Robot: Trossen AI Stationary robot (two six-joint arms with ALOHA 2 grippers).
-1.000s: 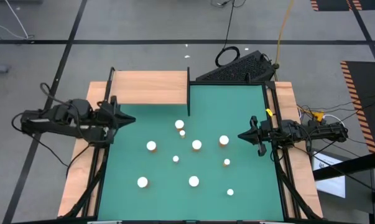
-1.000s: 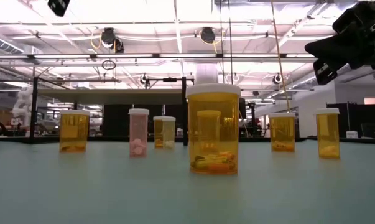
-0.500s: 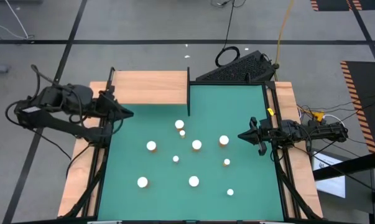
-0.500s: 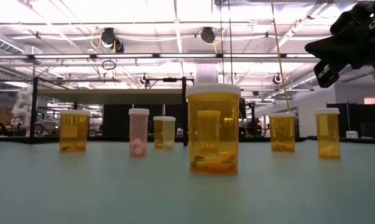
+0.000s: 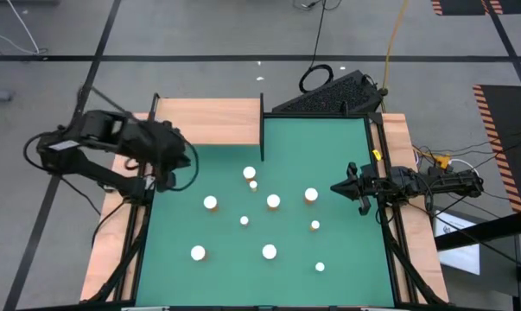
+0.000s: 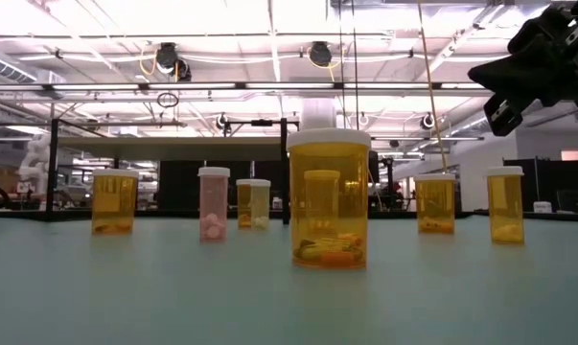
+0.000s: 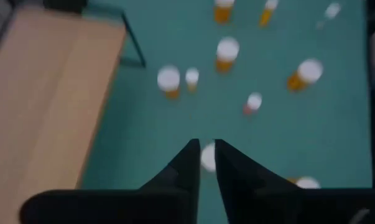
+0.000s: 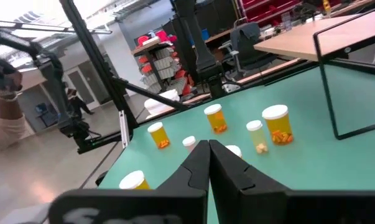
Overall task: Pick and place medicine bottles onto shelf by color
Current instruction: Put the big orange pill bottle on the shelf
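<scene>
Bottles stand upright, white caps up, scattered over the green mat on the worktop; from above mostly caps show, with slivers of some amber bodies. The wooden shelf sits at the mat's far left corner. Left gripper hovers above the mat's left edge, blurred, fingers slightly apart, empty. Right gripper waits at the right edge, fingers together.

Overhead camera looks straight down; low one sits level on the mat, sharing its bottles
</scene>
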